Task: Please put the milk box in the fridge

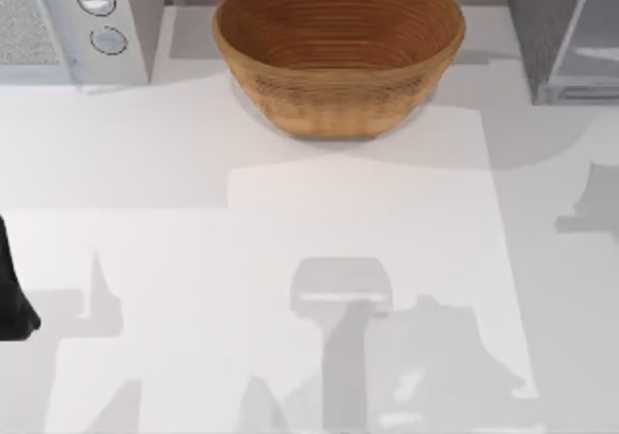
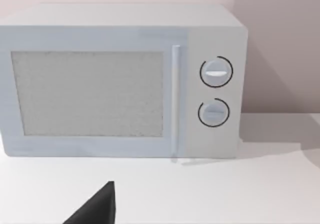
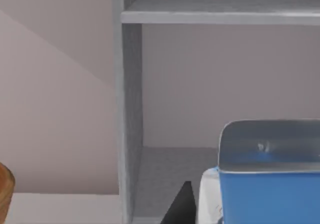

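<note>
The milk box (image 3: 270, 184), blue with a greyish top and a white edge, hangs close in the right wrist view. My right gripper (image 3: 235, 214) is shut on it, and one dark finger (image 3: 181, 206) shows against its white side. Just behind it the fridge (image 3: 131, 109) stands open, with a grey shelf (image 3: 220, 10) above and the compartment floor below. From above, the fridge (image 1: 542, 38) stands at the table's back right with its open front showing. My left gripper (image 1: 12, 299) is parked at the table's left edge.
A big wicker basket (image 1: 338, 52) sits at the back middle of the table. A white microwave (image 1: 73, 23) with two round knobs stands at the back left, and faces the left wrist camera (image 2: 120, 84). The white tabletop (image 1: 290, 260) in front is bare.
</note>
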